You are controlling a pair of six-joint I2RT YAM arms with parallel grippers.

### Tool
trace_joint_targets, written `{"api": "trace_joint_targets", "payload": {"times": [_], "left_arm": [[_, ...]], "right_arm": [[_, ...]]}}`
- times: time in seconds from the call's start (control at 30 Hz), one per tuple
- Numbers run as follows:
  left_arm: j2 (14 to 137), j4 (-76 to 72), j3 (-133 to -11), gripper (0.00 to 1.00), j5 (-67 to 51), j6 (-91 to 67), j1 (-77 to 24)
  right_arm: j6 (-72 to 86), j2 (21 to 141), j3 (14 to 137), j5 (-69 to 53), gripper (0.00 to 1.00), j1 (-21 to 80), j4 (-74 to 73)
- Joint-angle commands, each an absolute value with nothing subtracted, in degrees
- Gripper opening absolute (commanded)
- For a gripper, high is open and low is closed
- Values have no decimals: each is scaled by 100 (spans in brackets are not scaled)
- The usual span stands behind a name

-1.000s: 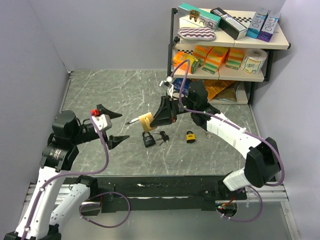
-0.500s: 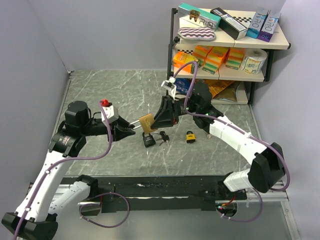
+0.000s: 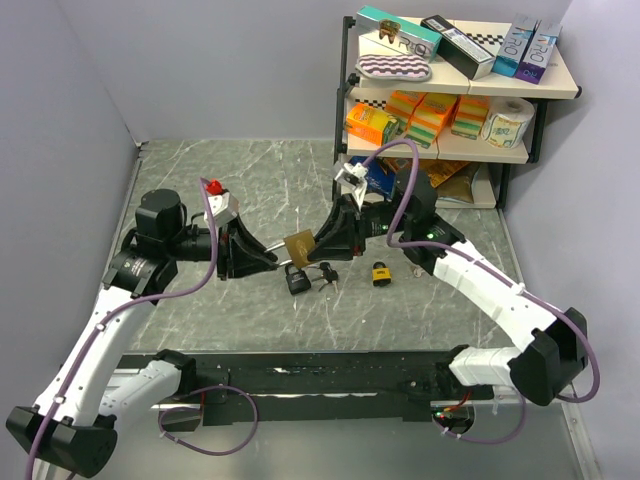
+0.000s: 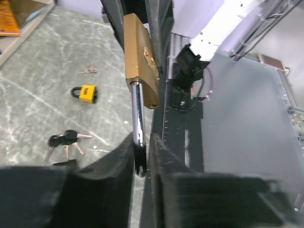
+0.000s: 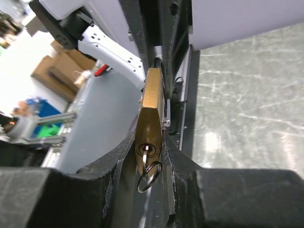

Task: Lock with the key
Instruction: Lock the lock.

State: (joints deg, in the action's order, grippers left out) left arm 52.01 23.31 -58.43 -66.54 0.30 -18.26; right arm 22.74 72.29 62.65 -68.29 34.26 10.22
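Holding: right gripper (image 3: 322, 243) pinches the brass padlock (image 3: 299, 245) by its body, lifted off the table (image 3: 200, 180) at mid-scene.
Left gripper (image 4: 141, 147): fingers pressed together on the shackle (image 4: 137, 118), which points toward it.
Keyhole (image 5: 148, 148): faces the right wrist camera, and a ring (image 5: 148, 176) hangs from it.
Below: black padlock (image 3: 297, 281), bunch of keys (image 3: 325, 272) and yellow padlock (image 3: 381, 273) lie near each other.

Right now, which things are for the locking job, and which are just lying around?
For the job: brass padlock, held by the right pincer; its shackle, in the left pincer; key ring hanging at its keyhole.

Just lying about: black padlock; bunch of keys; small yellow padlock; shelf; toilet roll.
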Motion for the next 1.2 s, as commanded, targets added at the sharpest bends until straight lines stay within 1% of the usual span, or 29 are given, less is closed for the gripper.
{"api": "trace_joint_targets", "payload": {"times": [0.0,0.1,0.23,0.5,0.6,0.67,0.7,0.77,0.8,0.87,0.9,1.1,1.17], "left_arm": [[5133,2013,-5854,39,-7022,-526,-1872],[5115,2030,-5792,42,-6918,-458,-1872],[5159,2215,-5809,43,-6706,-167,-1872],[5203,2232,-5801,37,-6442,-62,-2100],[5265,2452,-5827,36,-6381,359,-2241],[5273,2461,-5818,34,-6328,378,-2285],[5265,2417,-5810,29,-6328,317,-2303],[5273,2312,-5818,23,-6354,255,-2311],[5282,2268,-5836,17,-6363,185,-2312],[5265,2241,-5853,9,-6390,167,-2320],[5265,2233,-5862,1,-6398,150,-2338],[5299,2145,-5976,1,-6495,44,-2425],[5326,2014,-5994,1,-6486,-385,-2470]], "right_arm": [[1591,6751,6478,-6540,0,3454,1353],[1468,6689,6451,-6504,0,3454,1362],[1564,6662,6407,-6557,0,3445,1476],[1793,6636,6355,-6583,0,3472,1757],[1828,6645,6354,-6557,0,3472,1810],[1828,6645,6372,-6583,0,3472,1802],[1811,6653,6372,-6574,0,3480,1784],[1758,6645,6372,-6592,0,3489,1714],[1723,6636,6372,-6600,0,3507,1679],[1618,6618,6328,-6583,0,3507,1609],[1582,6601,6311,-6583,0,3507,1582],[1327,6583,6240,-6548,0,3559,1406],[1213,6592,6240,-6522,0,3647,1302]]}}
